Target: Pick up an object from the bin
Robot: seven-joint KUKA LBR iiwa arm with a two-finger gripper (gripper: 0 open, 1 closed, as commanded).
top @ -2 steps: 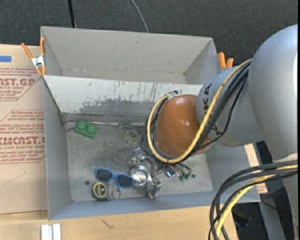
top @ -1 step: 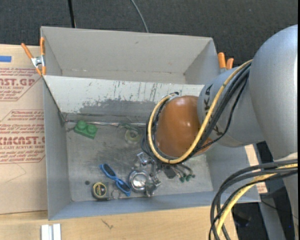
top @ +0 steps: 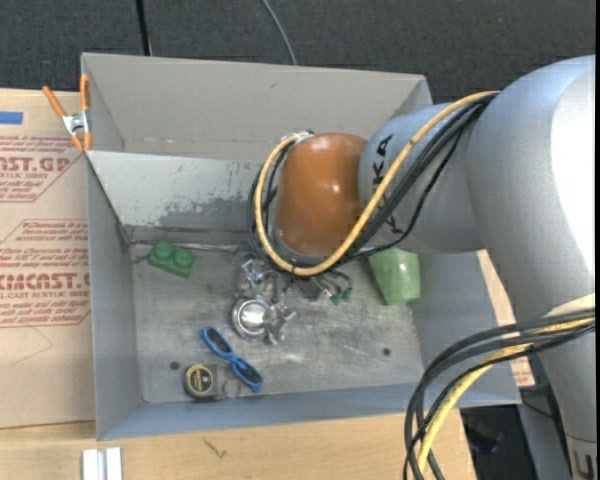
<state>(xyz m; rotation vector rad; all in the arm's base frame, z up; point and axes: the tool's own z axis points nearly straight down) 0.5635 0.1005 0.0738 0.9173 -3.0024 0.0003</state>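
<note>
Camera view, claw: the claw (top: pixel 265 293) hangs low in the bin (top: pixel 115 298) under the orange wrist cover (top: pixel 320 203), to the right of the green brick (top: pixel 171 259) and a little below it. I cannot tell whether it is released or clenched, because the metalwork there is too tangled to read.
Camera view, likely thing: a shiny round silver piece (top: pixel 250 316) lies right of and below the brick, directly at the claw's tip. It may be part of the claw itself.
Camera view, neighbours: a blue spectacle frame (top: pixel 230 356) lies below-right of the brick, near the silver piece. A small round yellow-and-black thing (top: pixel 198 379) lies below the brick. A pale green cup (top: pixel 396 275) stands far right of the brick.
Risk, slip: a smooth round piece probably squirts sideways if it is pinched off-centre.
Risk, snag: the blue frame is close enough to be caught or dragged along.
Risk, floor: the claw sits so low that any further descent may scrape the bin's bottom.
</note>
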